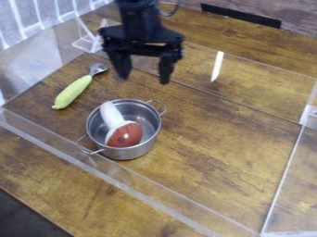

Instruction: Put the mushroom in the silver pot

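Note:
The mushroom [119, 130] lies inside the silver pot [151, 128], its red-brown cap toward the near side and its white stem pointing to the far left. The pot stands on the wooden table at centre left. My gripper [144, 68] hangs above the table behind the pot, well clear of it. Its two dark fingers are spread wide and point down, with nothing between them.
A utensil with a yellow-green handle lies left of the pot. Its small metal head is at the far end of the handle. Clear acrylic walls [186, 205] fence the wooden table [223, 130] on the near side and on the right.

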You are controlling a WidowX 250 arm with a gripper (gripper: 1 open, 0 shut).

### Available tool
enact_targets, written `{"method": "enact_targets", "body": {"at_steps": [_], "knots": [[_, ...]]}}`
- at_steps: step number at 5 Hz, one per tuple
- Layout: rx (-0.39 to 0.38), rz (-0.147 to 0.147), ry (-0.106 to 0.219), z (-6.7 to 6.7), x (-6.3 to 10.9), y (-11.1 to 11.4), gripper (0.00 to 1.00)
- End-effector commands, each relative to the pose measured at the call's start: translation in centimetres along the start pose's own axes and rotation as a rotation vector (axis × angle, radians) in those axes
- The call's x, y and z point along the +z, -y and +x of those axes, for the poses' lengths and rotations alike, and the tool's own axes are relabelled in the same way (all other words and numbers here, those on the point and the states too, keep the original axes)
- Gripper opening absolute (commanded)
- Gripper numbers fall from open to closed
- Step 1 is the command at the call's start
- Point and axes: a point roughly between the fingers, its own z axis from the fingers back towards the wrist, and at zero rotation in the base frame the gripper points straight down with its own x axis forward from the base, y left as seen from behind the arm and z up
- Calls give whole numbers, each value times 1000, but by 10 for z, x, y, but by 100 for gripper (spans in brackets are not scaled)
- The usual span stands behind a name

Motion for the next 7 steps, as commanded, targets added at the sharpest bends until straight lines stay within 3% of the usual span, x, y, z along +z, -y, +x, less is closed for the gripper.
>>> {"method": "enact_targets", "body": {"at_steps": [1,2,4,5,7], "knots": [[42,10,44,1,6,1,100],[77,28,50,-5,8,10,100],[122,25,65,-21,28,28,100],[97,8,66,-9,37,24,100],[46,-5,61,10,37,8,100]]}}
